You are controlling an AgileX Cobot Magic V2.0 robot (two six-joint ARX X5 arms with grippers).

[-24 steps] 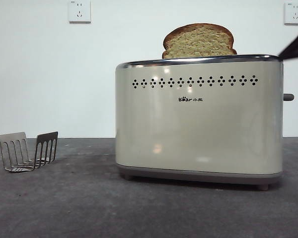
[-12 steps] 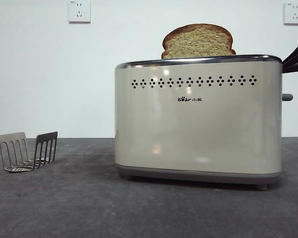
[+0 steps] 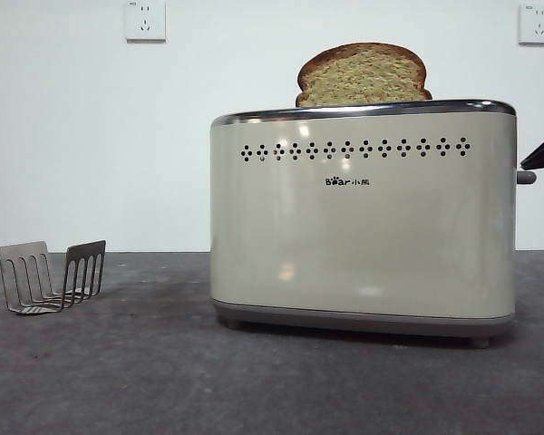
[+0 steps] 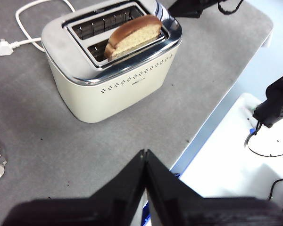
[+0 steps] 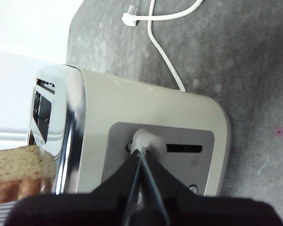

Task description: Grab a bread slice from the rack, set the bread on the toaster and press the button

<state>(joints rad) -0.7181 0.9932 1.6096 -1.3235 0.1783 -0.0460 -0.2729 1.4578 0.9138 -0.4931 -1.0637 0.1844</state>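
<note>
The slice of bread (image 3: 363, 74) stands upright in a slot of the cream toaster (image 3: 363, 227), its domed top well above the chrome rim. It also shows in the left wrist view (image 4: 132, 40) and the right wrist view (image 5: 16, 169). The grey button (image 3: 526, 178) sticks out of the toaster's right narrow side. My right gripper (image 3: 531, 162) is shut, and its tips (image 5: 140, 151) rest against the button (image 5: 146, 139). My left gripper (image 4: 145, 153) is shut and empty, held high in front of the toaster (image 4: 108, 75). The grey rack (image 3: 53, 276) stands empty at the left.
A white power cable with its plug (image 4: 2, 47) lies on the grey table behind the toaster, also in the right wrist view (image 5: 162, 33). Two white wall sockets (image 3: 145, 20) are on the back wall. The table's edge (image 4: 212, 117) runs close by the left gripper.
My right gripper has come down along the toaster's right side, from rim height to the button. The bread, toaster and rack have not moved.
</note>
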